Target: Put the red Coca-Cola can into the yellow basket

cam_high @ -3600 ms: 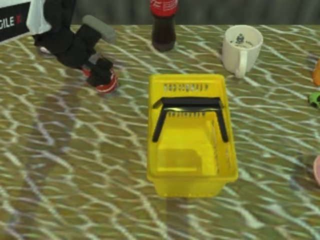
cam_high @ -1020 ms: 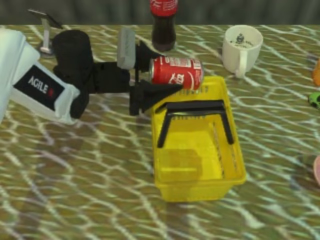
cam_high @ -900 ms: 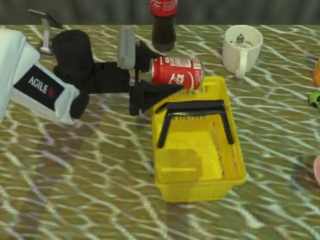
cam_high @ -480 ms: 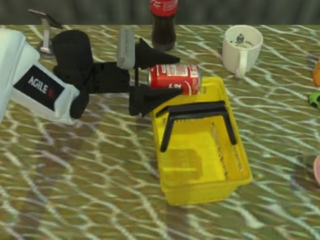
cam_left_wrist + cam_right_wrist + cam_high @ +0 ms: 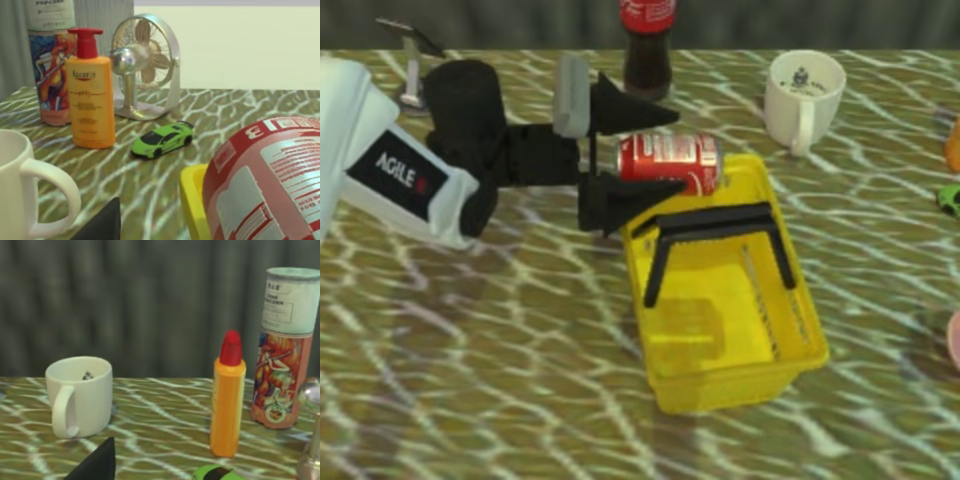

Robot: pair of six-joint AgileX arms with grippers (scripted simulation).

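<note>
Left arm [image 5: 395, 175]: white letters "AGILE" on a black panel of the white casing, followed by a small red mark that cannot be read.
Orange pump bottle [image 5: 91, 102]: the word "eucerin" in red near the top of its front; the lines below it are too small to read.
Tall canister [image 5: 50, 65]: "POPCORN" on the pale band above its colourful picture; a smaller line under that is illegible.
Red Coca-Cola can [image 5: 670, 160]: white script on the side, too small to make out from above; in the left wrist view only blocks of fine white print show, unreadable.
White mug [image 5: 805, 95]: a small dark emblem inside, not legible.
</note>
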